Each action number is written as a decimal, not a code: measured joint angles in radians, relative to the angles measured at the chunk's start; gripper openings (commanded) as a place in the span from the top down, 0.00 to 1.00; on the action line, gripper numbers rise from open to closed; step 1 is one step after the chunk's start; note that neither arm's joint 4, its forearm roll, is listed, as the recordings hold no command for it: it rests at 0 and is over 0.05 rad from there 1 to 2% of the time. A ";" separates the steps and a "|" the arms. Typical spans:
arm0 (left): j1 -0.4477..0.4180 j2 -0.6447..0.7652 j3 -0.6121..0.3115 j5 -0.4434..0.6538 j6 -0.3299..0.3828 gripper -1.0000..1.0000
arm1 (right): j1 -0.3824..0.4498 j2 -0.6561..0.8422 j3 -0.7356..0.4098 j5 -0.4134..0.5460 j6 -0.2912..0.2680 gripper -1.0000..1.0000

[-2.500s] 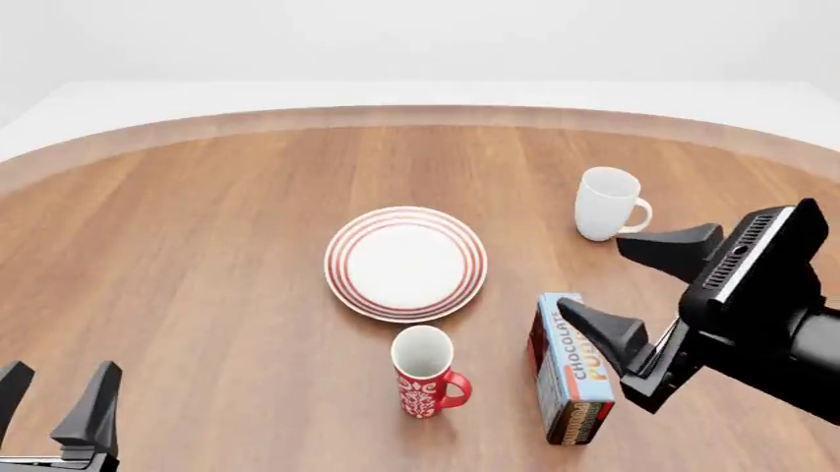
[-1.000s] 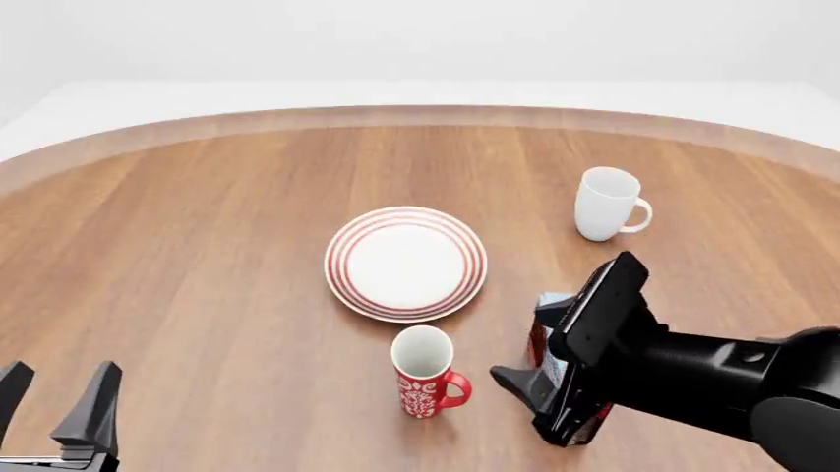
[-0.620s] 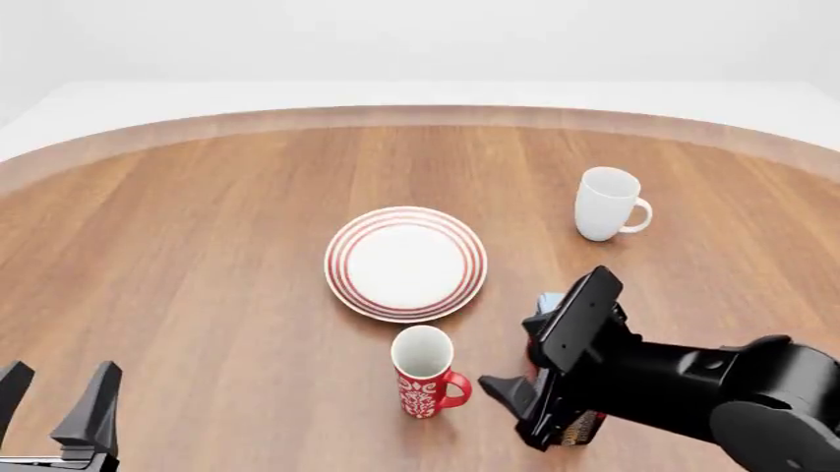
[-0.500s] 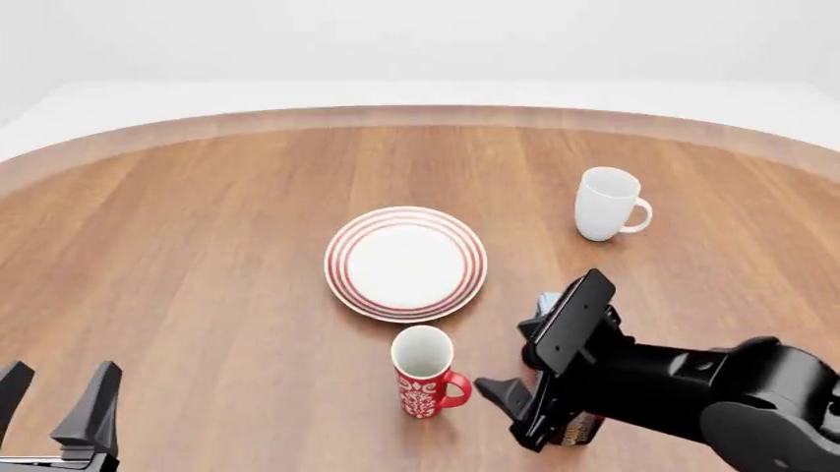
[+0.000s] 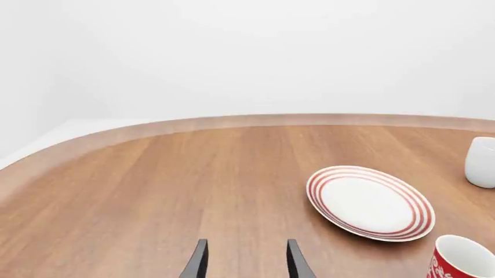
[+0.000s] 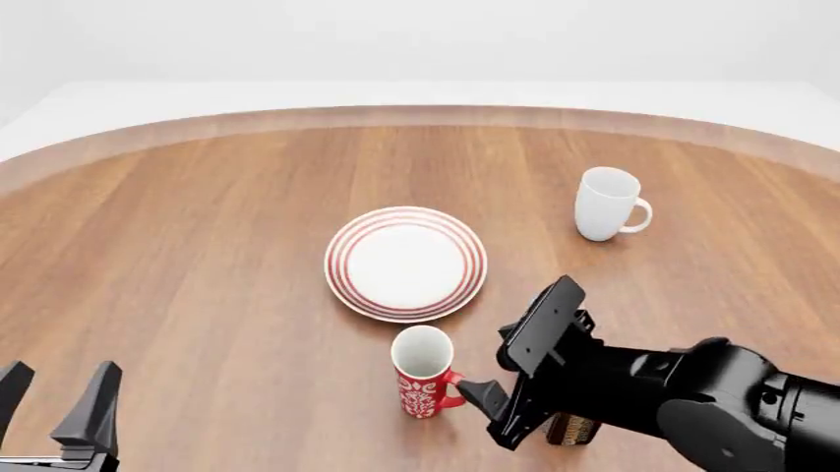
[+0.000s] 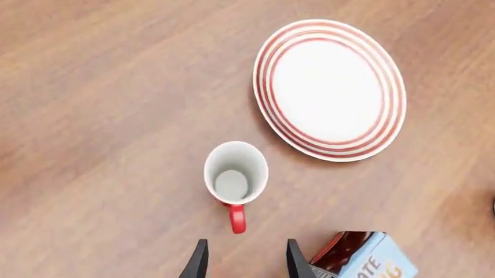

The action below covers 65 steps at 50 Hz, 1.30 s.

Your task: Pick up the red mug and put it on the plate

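Note:
The red mug (image 6: 423, 374) with a white floral pattern stands upright near the table's front, just in front of the plate (image 6: 405, 263), handle pointing right. My right gripper (image 6: 493, 382) is open, low, just right of the mug's handle. In the right wrist view the mug (image 7: 236, 176) lies ahead of the open gripper (image 7: 243, 260), its handle (image 7: 236, 218) pointing toward the gap between the fingers, and the plate (image 7: 328, 90) lies beyond. My left gripper (image 6: 53, 408) is open and empty at the front left, also seen in its wrist view (image 5: 246, 266), with the mug (image 5: 460, 260) and plate (image 5: 370, 202) off to the side.
A plain white mug (image 6: 607, 204) stands at the back right, also at the left wrist view's edge (image 5: 481, 162). A chocolate pudding box (image 7: 360, 258) stands right of the red mug, mostly hidden behind my right arm in the front view (image 6: 573, 430).
My right arm has swung down and left from the right side, past the pudding box, so its open gripper now sits close to the red mug's handle. The left arm and all objects stayed still.

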 measured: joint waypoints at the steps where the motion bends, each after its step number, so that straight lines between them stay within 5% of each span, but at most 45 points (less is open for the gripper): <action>1: 0.000 0.000 0.000 0.000 0.000 0.00 | 0.000 0.004 0.001 -0.004 0.000 0.00; 65: 0.000 0.000 0.000 0.000 0.000 0.00 | 0.007 0.233 0.032 -0.184 0.021 0.00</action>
